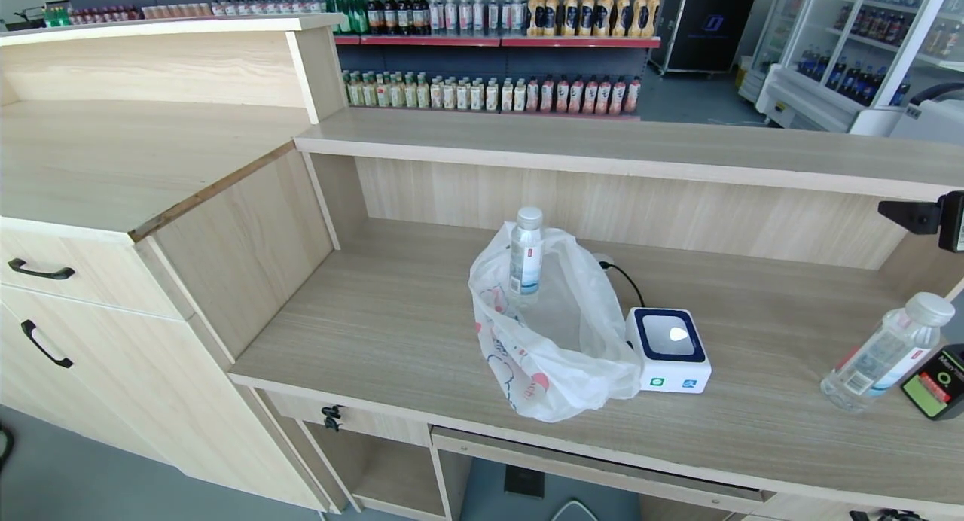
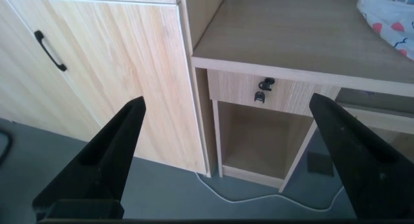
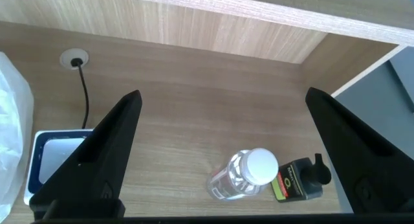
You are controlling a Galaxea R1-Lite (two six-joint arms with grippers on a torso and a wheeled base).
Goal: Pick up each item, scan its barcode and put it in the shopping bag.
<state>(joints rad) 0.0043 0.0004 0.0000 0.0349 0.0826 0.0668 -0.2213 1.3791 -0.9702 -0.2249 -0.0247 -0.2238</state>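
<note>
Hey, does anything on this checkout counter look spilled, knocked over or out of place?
Nothing stands out. One bottle stands upright in the bag beside the scanner; the other bottle sits near the right end of the counter, by a small black device. No spill shows.

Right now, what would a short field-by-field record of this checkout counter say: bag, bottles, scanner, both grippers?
scanner: white box on the counter, cable running back
bag: white plastic, open, beside the scanner
bottle one: upright inside the bag
bottle two: on the counter, far right, outside the bag, next to a black-and-green device
left gripper: open, empty, raised, facing the drawer
right gripper: open, empty, above bottle two
</note>
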